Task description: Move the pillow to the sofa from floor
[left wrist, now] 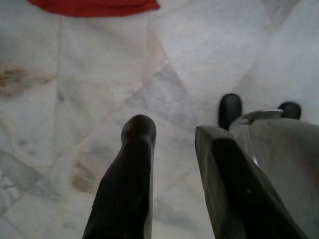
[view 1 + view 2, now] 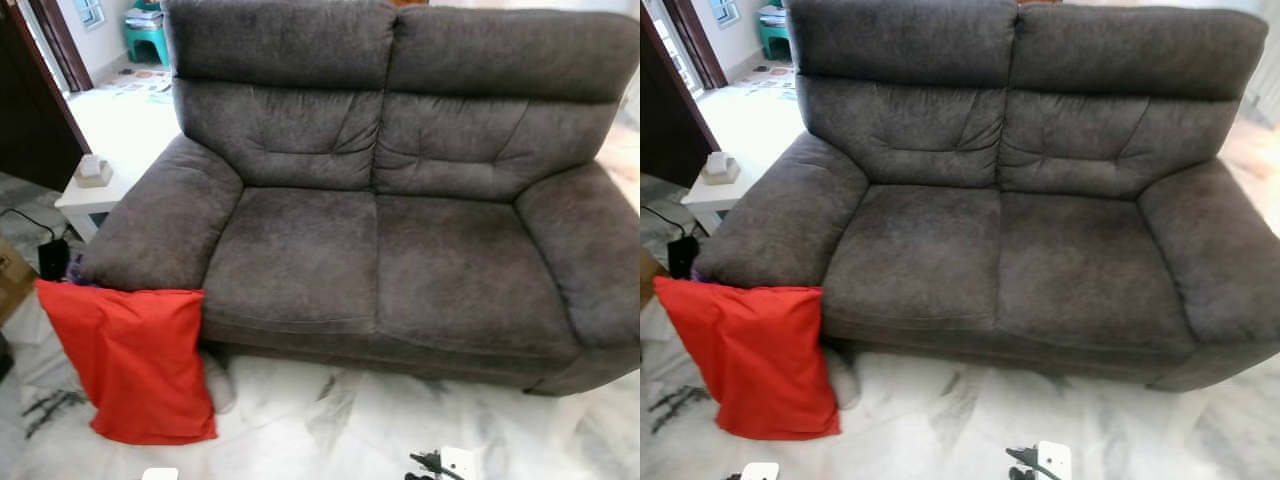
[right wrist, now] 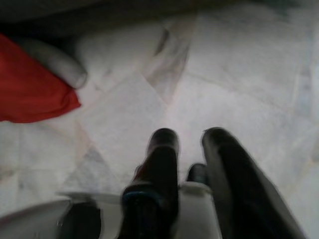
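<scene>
Leaning against: pillow (image 2: 135, 360), red, stands on the floor (image 2: 380, 420) propped on the sofa (image 2: 380, 250) front, below its left armrest.
Sofa: dark grey two-seater, both seat cushions bare.
Left gripper (image 1: 172, 149): hangs over the marble floor, released, its two black fingers set apart with floor showing between; the pillow's red edge lies well ahead of it.
Right gripper (image 3: 192, 149): hangs low over the floor, fingers slightly parted and holding nothing; the pillow's corner is off ahead, well apart.
Around: a white bench (image 2: 120, 140) beside the sofa's left armrest carries a small box (image 2: 93, 171); a black object with a cable (image 2: 50, 255) sits on the floor just beyond the pillow.
In the way: nothing between pillow and seat but the armrest's front.
Hard to make out: a pale rounded thing (image 3: 57, 62) beside the pillow under the sofa edge, perhaps a sofa leg; the right wrist view is blurred.
</scene>
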`<state>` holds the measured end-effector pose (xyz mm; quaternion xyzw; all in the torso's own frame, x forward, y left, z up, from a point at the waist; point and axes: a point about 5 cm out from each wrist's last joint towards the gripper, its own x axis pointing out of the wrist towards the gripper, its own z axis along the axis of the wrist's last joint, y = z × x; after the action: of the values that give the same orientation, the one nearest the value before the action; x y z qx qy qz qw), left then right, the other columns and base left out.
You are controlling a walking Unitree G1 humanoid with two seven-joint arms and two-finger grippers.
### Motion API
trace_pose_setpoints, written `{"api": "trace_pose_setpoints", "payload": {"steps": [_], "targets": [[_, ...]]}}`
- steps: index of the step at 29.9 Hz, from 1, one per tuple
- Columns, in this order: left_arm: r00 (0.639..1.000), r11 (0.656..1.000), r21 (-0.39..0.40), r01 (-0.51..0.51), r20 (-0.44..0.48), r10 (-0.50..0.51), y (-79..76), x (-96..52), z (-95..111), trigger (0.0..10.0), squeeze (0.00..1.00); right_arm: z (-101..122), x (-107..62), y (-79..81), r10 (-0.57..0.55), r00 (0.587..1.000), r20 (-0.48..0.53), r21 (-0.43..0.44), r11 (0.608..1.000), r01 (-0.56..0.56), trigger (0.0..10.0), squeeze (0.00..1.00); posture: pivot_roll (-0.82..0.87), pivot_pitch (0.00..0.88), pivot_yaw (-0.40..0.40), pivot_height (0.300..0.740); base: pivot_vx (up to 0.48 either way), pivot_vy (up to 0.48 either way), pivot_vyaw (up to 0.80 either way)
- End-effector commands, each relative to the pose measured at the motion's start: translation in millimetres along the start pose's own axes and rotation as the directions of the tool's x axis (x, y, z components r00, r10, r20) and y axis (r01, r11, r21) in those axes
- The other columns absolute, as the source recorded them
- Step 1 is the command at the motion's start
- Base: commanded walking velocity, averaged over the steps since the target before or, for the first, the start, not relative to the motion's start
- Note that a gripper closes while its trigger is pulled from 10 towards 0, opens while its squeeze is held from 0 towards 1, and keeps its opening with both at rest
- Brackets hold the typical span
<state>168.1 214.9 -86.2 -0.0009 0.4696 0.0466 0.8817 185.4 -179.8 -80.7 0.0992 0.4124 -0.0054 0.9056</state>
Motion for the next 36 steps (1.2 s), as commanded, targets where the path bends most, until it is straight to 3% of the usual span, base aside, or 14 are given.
{"api": "trace_pose_setpoints", "payload": {"steps": [1, 27, 36], "targets": [[1.0, 1.0, -0.002, -0.011, -0.029, 0.011, 4.7, -1.5, -6.9, 10.0, 0.0, -4.0, -0.4, 2.3, 0.003, 1.0, -0.011, 0.0, 1.0, -0.003, 10.0, 0.0, -0.05, 0.111, 0.043, 0.74, 0.0, 0.465, 0.0], [1.0, 1.0, -0.01, -0.007, -0.028, 0.006, 2.4, -1.3, -7.0, 10.0, 0.0, -3.2, -0.8, -0.3, 0.0, 1.0, -0.012, -0.017, 1.0, 0.0, 10.0, 0.0, -0.05, 0.111, 0.032, 0.74, 0.0, 0.464, 0.0], [1.0, 1.0, -0.004, -0.002, -0.023, 0.002, 2.8, -1.3, -6.4, 10.0, 0.0, -3.7, -0.9, 0.1, 0.0, 1.0, -0.012, -0.011, 1.0, 0.0, 10.0, 0.0, -0.05, 0.109, 0.033, 0.74, 0.0, 0.027, 0.0]]}}
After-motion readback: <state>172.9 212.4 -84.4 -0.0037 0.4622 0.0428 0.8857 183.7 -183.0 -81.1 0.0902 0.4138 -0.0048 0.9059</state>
